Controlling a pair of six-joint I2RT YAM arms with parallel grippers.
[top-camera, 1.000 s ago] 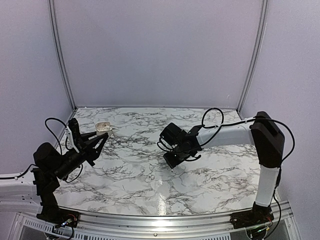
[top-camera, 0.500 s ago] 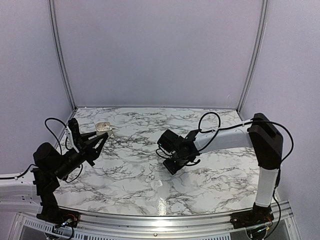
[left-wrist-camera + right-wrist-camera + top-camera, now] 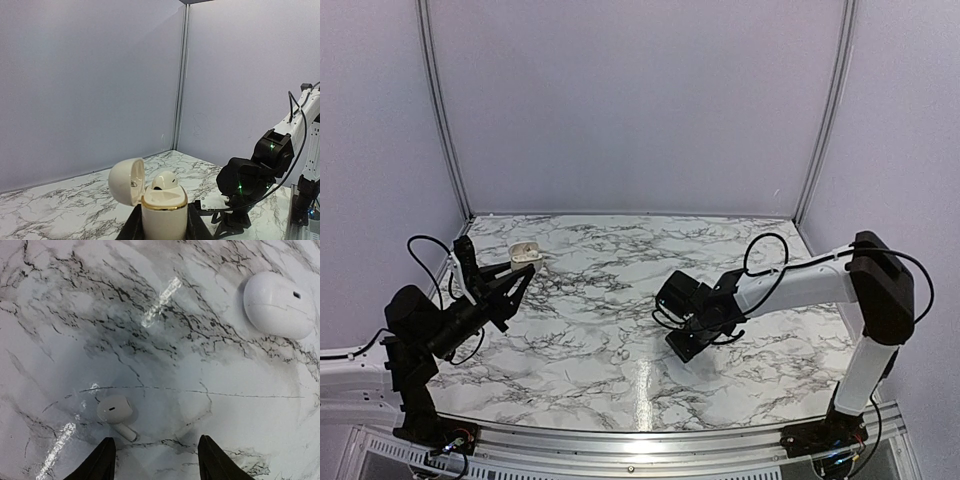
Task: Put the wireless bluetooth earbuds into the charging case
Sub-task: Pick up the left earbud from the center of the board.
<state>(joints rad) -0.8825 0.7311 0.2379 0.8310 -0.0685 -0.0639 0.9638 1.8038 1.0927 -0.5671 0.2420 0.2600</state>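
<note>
We see a table [image 3: 580, 350] with a white and grey marble pattern. Plain pale lilac walls [image 3: 640, 100] close it in, with a thin metal post [image 3: 181, 75] in the corner. In the right wrist view a white pebble-shaped object [image 3: 277, 305] lies on the table, well apart from the fingers. It has a fine seam and a small dark slot, and we cannot tell what it is.

The left gripper [image 3: 165, 226] is closed on the charging case [image 3: 161, 207] and holds it upright over the far left part of the table. The lid [image 3: 126, 181] stands open, tilted to the left in that view. The seated earbud [image 3: 164, 181] rests in the case with its rounded top showing over the rim. The case is glossy and cream-white, with a thin gold band at the rim.

The right gripper [image 3: 156, 460] hangs low over the table with its jaws apart, and it holds nothing. The loose earbud [image 3: 114, 409] lies on the marble just ahead of the fingertips, nearer to the left one in that view. It is smooth white plastic, with a rounded head, a dark oval spot and a short stem. Bright glare marks lie on the shiny table near it.
</note>
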